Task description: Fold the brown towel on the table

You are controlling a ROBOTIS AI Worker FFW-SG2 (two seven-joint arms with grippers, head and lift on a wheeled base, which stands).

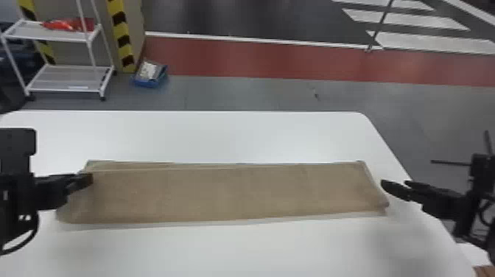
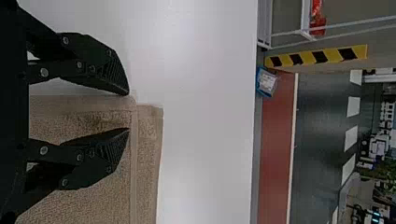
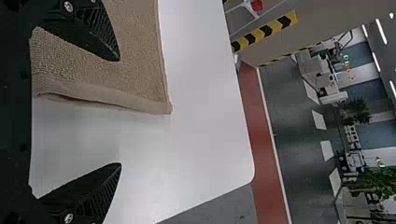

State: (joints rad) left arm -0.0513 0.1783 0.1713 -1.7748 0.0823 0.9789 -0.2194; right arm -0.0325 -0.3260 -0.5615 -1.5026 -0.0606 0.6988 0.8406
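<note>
Head view first: the brown towel (image 1: 228, 195) is laid out as a long, flat strip across the middle of the frame, on the white table (image 1: 239, 136); a bit of under layer is left peeking out along its upper left edge, so more than one layer can be made out; the left gripper (image 1: 87, 179) is held at the towel's left end, at the left side of the frame, with its tips seen over the cloth; in the left wrist view its fingers (image 2: 100, 156) are kept parted, so it's released, though whether the towel is touched can't be told; the right gripper (image 1: 395, 185) is placed just beside the towel's right end, over at the right of the frame, and it's released too, with a wide gap and the towel's end corner seen between the fingers in the right wrist view; as for the background, a white shelf rack (image 1: 55, 35) with a red item (image 1: 66, 25) set on it is parked upper left in the head view, next to a yellow-and-black striped post (image 1: 121, 33); a blue tray (image 1: 145, 83) is left on the floor beside that
</note>
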